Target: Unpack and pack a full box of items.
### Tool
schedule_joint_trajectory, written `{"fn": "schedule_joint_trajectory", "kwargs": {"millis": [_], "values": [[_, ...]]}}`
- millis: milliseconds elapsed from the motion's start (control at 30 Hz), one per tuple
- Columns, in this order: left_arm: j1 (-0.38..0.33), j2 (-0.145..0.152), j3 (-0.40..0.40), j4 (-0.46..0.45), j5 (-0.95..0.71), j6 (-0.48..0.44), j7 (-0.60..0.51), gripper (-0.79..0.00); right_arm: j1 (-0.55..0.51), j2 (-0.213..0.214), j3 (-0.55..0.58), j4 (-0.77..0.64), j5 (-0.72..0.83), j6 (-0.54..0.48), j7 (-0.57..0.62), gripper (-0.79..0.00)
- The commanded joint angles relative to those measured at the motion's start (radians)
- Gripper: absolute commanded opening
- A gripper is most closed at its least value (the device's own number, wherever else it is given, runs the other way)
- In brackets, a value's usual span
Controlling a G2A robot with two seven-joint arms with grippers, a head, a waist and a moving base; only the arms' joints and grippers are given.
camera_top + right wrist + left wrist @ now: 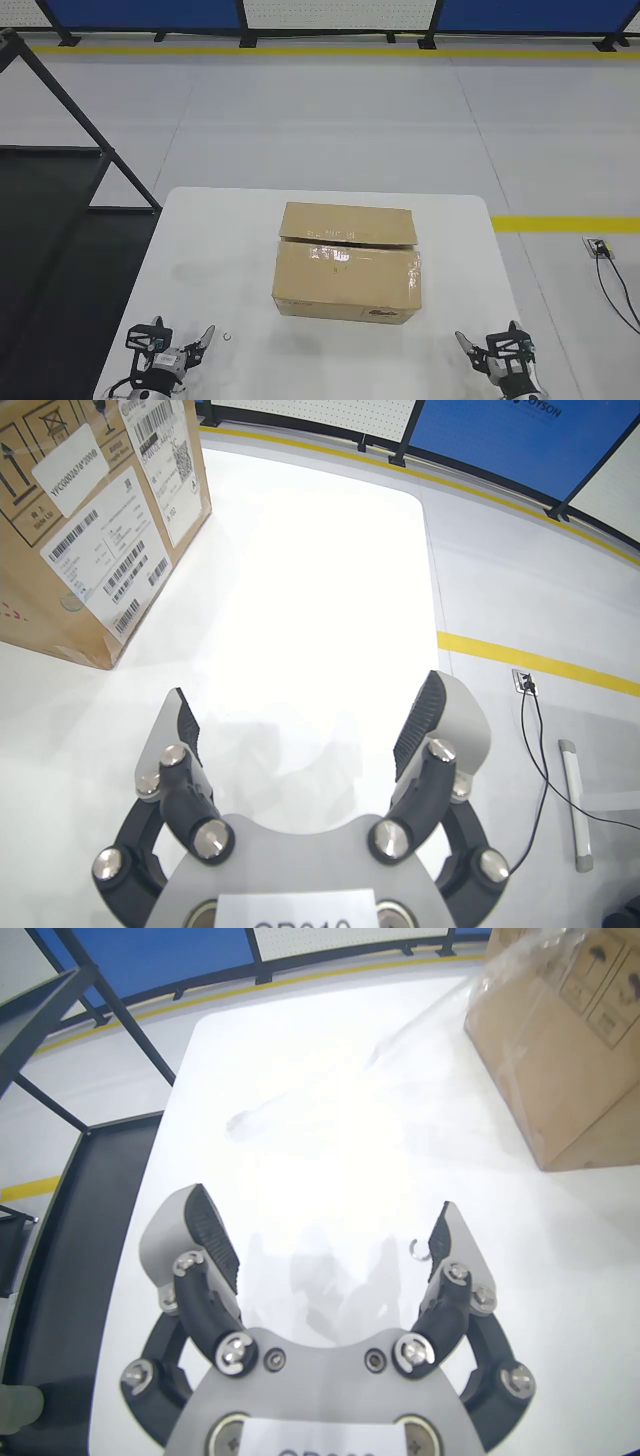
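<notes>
Cardboard box (347, 262) closed; L gripper (322, 1208) & R gripper (305, 685) both spread wide, empty.

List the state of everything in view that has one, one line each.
cardboard box: closed, flaps down, upright on the table.
left gripper: open, empty.
right gripper: open, empty.
metal C-clip: lying flat on the table beside the left gripper.

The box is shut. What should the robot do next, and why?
Probably move the left tool forward to the brown cardboard box. Its top flaps look closed, and that tool and the right tool are open near the front edge of the white table, apart from the box.
</notes>
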Motion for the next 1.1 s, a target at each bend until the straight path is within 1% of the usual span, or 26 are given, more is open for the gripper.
{"fn": "schedule_joint_trajectory", "kwargs": {"millis": [0, 100, 200, 233, 300, 333, 367, 400, 467, 867, 933, 1000, 1067], "values": [[0.001, 0.002, -0.025, -0.019, -0.026, -0.039, 0.015, 0.0, -0.004, 0.001, 0.014, -0.03, 0.035, -0.04, 0.006, 0.0], [0.007, 0.005, -0.057, -0.049, -0.057, -0.094, 0.024, 0.0, -0.016, 0.003, 0.036, -0.074, 0.101, -0.117, 0.02, 0.0], [0.004, 0.009, -0.096, -0.092, -0.113, -0.18, 0.018, 0.0, -0.022, 0.009, 0.079, -0.135, 0.202, -0.233, 0.077, 0.0], [0.002, 0.01, -0.103, -0.103, -0.127, -0.199, 0.015, 0.0, -0.024, 0.01, 0.088, -0.149, 0.226, -0.256, 0.088, 0.0], [-0.005, 0.013, -0.131, -0.137, -0.209, -0.272, 0.002, 0.0, -0.025, 0.013, 0.119, -0.192, 0.346, -0.33, 0.141, 0.0], [-0.004, 0.013, -0.137, -0.144, -0.253, -0.298, -0.006, 0.0, -0.025, 0.014, 0.128, -0.202, 0.386, -0.344, 0.163, 0.0], [-0.004, 0.014, -0.148, -0.155, -0.332, -0.345, -0.032, 0.0, -0.023, 0.016, 0.143, -0.22, 0.435, -0.363, 0.204, 0.0], [-0.004, 0.018, -0.177, -0.173, -0.415, -0.396, -0.075, 0.0, -0.019, 0.019, 0.166, -0.246, 0.48, -0.374, 0.252, 0.0], [-0.003, 0.022, -0.213, -0.196, -0.429, -0.425, -0.103, 0.0, -0.019, 0.019, 0.166, -0.246, 0.48, -0.374, 0.252, 0.0], [-0.004, 0.022, -0.21, -0.194, -0.437, -0.421, -0.103, 0.0, -0.021, 0.019, 0.161, -0.242, 0.489, -0.376, 0.254, 0.0], [-0.022, 0.019, -0.191, -0.189, -0.485, -0.398, -0.114, 0.0, -0.002, 0.016, 0.138, -0.223, 0.57, -0.366, 0.263, 0.0], [-0.055, 0.02, -0.172, -0.183, -0.557, -0.394, -0.162, 0.0, 0.049, 0.019, 0.115, -0.197, 0.661, -0.41, 0.331, 0.0], [-0.099, 0.022, -0.165, -0.177, -0.598, -0.386, -0.217, 0.0, 0.111, 0.023, 0.108, -0.17, 0.742, -0.42, 0.397, 0.0]]}}
